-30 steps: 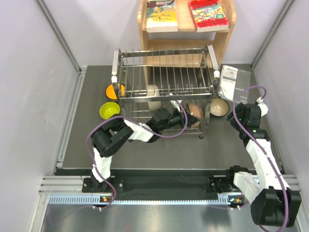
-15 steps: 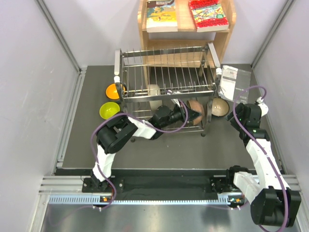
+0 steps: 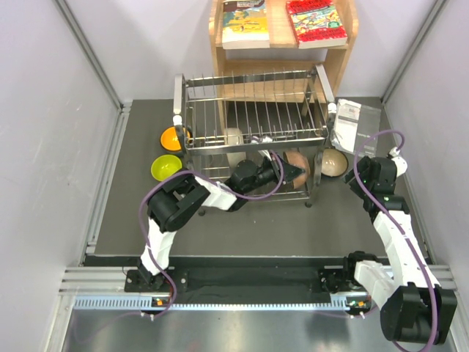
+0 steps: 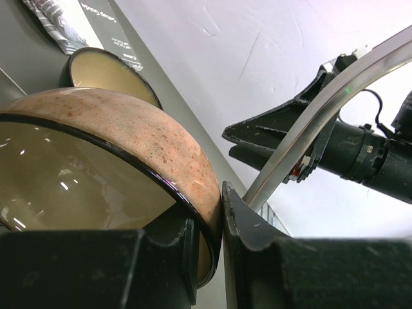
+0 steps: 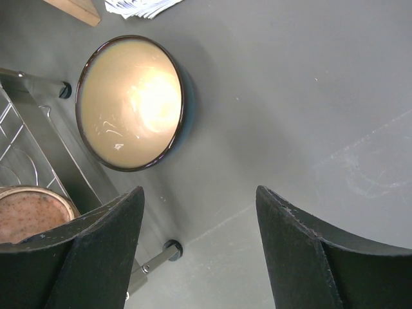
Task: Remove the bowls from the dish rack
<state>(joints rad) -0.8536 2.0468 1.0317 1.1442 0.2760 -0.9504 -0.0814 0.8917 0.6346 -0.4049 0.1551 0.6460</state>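
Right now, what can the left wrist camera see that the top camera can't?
Only the left wrist view shows how the left gripper pinches the rim of the speckled pink bowl, one finger inside, one outside. Only the top view shows the orange bowl, the lime bowl, the wooden shelf and the whole dish rack. Both show the speckled pink bowl and the cream-lined bowl on the table.

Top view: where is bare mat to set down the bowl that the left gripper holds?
Bare mat in front of the dish rack, between the arms. Crowded: right of the rack, with a cream bowl and the right gripper.
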